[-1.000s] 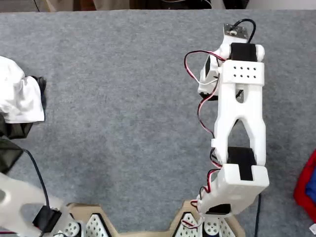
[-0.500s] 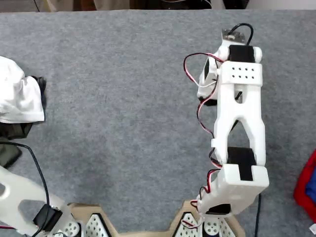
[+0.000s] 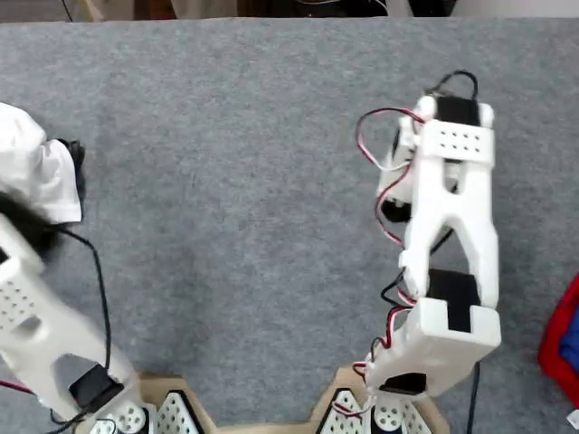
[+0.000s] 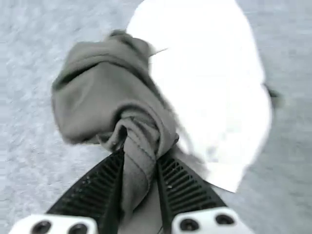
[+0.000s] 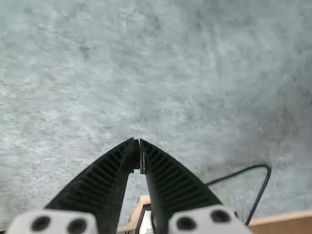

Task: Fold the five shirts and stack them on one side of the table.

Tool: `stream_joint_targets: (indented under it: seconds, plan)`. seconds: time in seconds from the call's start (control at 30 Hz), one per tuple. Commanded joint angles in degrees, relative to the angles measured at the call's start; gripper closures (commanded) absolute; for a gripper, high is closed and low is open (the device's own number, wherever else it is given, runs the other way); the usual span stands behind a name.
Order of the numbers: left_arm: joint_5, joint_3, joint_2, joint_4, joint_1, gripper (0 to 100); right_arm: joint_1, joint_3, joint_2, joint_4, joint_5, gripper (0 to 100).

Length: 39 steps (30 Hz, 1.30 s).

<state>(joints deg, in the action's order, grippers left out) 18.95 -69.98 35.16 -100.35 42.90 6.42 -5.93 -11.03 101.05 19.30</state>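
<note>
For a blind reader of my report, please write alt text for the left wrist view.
The left gripper is shut on a bunched fold of a dark shirt. A white shirt lies just beyond it on the grey table cover.

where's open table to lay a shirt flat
Widest bare patch: the middle of the table, between the white shirt and the right arm. The far strip beyond that arm is bare too. Crowded: the left edge, where the left arm grips a dark shirt beside the white one, and the right edge by the red cloth.
</note>
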Motion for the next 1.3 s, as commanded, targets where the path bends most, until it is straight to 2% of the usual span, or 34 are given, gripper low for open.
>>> stream_joint_targets:
  seconds: [0.0, 0.27, 0.37, 0.57, 0.77, 0.87, 1.1, 1.27]
  plan:
    - [-1.58, 11.43, -15.52, -0.62, -6.68, 98, 5.14, 1.8, 3.82, 0.18, -0.53, 99.2]
    - [-1.67, 45.89, -39.52, -0.44, -26.73, 98, 20.97, 1.01, 3.47, -0.26, -2.11, 99.1]
    - [-1.67, 54.07, -44.88, -0.35, -33.93, 98, 24.22, 1.01, 3.47, -0.18, -11.08, 99.1]
    - [-1.67, 62.86, -50.95, -0.35, -45.98, 98, 28.44, 2.86, 3.82, 1.05, -36.48, 99.2]
    - [-1.67, 69.45, -53.85, -0.35, -56.79, 98, 30.81, 11.3, 3.65, 1.05, -49.85, 99.2]
    - [-1.67, 72.79, -53.93, 0.09, -60.13, 98, 30.9, 13.76, 3.82, 1.05, -53.27, 99.3]
    - [-5.71, 88.0, -55.87, 9.14, -65.14, 98, 31.16, 14.29, 3.91, 1.05, -57.85, 99.3]
    - [-5.54, 96.09, -60.7, 12.4, -70.51, 98, 31.08, 14.02, 3.91, 1.05, -57.76, 99.3]
